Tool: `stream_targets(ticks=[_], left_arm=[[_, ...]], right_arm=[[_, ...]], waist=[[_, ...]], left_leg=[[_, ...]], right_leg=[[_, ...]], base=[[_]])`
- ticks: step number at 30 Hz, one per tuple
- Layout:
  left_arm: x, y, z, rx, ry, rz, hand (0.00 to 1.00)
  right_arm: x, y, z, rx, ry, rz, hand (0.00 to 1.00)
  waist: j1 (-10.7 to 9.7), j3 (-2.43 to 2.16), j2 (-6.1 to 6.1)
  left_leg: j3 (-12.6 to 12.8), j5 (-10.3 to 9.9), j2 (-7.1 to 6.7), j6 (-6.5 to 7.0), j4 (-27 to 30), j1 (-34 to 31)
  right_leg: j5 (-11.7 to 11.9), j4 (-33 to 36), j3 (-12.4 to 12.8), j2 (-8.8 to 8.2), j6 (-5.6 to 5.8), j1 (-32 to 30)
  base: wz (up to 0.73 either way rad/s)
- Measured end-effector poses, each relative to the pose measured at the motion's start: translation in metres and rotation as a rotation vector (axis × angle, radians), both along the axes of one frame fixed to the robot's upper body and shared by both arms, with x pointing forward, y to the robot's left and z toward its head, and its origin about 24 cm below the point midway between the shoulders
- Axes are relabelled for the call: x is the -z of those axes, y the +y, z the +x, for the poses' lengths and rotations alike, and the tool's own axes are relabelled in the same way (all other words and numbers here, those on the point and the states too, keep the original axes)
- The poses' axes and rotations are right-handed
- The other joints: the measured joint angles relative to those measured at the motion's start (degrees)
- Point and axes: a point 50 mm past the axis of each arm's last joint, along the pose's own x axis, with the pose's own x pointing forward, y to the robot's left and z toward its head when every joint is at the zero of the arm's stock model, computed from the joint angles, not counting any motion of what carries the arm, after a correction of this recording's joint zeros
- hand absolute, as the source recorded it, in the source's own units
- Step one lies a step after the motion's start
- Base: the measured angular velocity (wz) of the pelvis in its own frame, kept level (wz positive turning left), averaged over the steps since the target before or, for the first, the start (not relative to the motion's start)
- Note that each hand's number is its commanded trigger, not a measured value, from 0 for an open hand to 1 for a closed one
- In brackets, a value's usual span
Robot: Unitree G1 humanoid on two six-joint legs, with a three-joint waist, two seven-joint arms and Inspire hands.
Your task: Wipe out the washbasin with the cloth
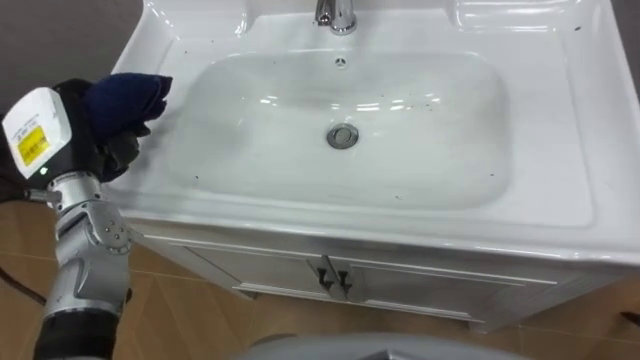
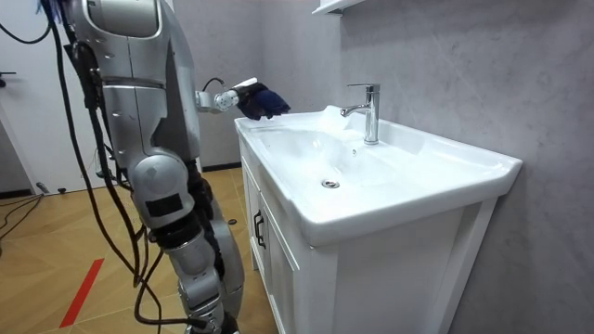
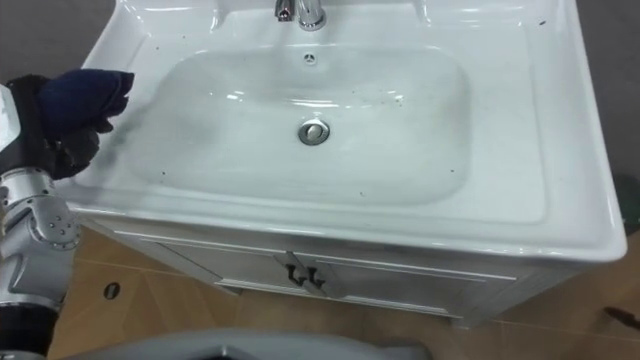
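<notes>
White vanity cabinet (image 1: 400,285) w/ two dark door pulls (image 1: 335,280) carries the white rectangular ceramic basin (image 1: 560,150). Per room view, the robot stands at the cabinet's front, toward its left corner. Basin's long axis runs left-right across the eye views: bowl sunk in the middle, flat rim all round. Chrome tap (image 1: 337,15) at back centre, round metal drain (image 1: 343,136) approx mid-bowl. Small dark specks (image 1: 430,100) dotted over the bowl.

Dark blue crumpled cloth (image 1: 125,100) is at the basin's left rim, bunched in the left hand (image 1: 105,150). The hand's dark fingers are curled round it, i.e. clamped on the cloth, not loose. Can't tell whether the cloth touches the rim or hangs just above it; room view hints at just above.

Key relation: the bowl lies to the hand's right and a bit lower. So the cloth prob. has to go rightward and down over the rim's inner edge, then sweep along the long axis toward the drain and the far right wall. Left hand sits at the near end of that axis. Specks on the right side are well apart from it, likely the longest reach. Bowl looks not yet wiped, by my read.
</notes>
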Motion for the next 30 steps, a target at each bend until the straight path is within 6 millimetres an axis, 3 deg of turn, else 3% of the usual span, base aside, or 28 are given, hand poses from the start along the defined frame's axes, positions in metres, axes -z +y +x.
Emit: stream_targets(ticks=[9, 18, 19, 22, 23, 30], left_arm=[[0.002, 0.017, -0.008, -0.106, 0.026, 0.008, 1.0], [-0.002, 0.03, -0.015, -0.198, 0.014, 0.035, 1.0], [-0.002, 0.031, -0.016, -0.21, 0.018, 0.036, 0.88], [0.0, 0.032, -0.019, -0.217, 0.027, 0.038, 0.17], [0.0, 0.032, -0.019, -0.218, 0.029, 0.038, 0.0], [0.0, 0.033, -0.02, -0.234, 0.039, 0.04, 0.0]], right_arm=[[0.0, -0.001, -0.005, 0.017, 0.026, -0.008, 0.0], [-0.002, -0.004, -0.015, 0.047, 0.052, -0.019, 0.0], [-0.002, -0.004, -0.013, 0.045, 0.046, -0.02, 0.0], [-0.002, -0.004, -0.013, 0.044, 0.045, -0.021, 0.0], [-0.002, -0.004, -0.013, 0.044, 0.043, -0.021, 0.0], [-0.003, -0.004, -0.01, 0.04, 0.032, -0.021, 0.0]], waist=[[0.11, -0.08, 0.1], [1.51, -0.2, 0.5], [1.51, -0.23, 0.56], [1.42, -0.26, 0.61], [1.43, -0.26, 0.59], [1.36, -0.2, 0.43]], left_leg=[[-0.04, 0.0, 0.0, 0.0, -0.03, -0.05], [-0.21, 0.0, -0.04, 0.0, -0.12, -0.07], [-0.23, 0.0, -0.05, 0.0, -0.14, -0.06], [-1.05, 0.0, -0.23, 0.0, -0.28, -0.06], [-1.08, 0.0, -0.25, 0.0, -0.29, -0.06], [-1.2, 0.0, -0.42, 0.0, -0.36, -0.12]], right_leg=[[0.0, -0.17, 0.05, 0.02, 0.0, 0.02], [0.01, -0.45, 0.16, 0.06, 0.0, 0.03], [0.01, -0.45, 0.14, 0.05, 0.0, 0.03], [0.01, -0.52, 0.07, 0.05, 0.0, 0.08], [0.01, -0.57, 0.07, 0.04, -0.01, 0.12], [0.07, -0.85, 0.09, -0.08, 0.1, 0.14]], base=[[0.0], [0.0], [0.0], [0.0], [0.0], [0.0]])
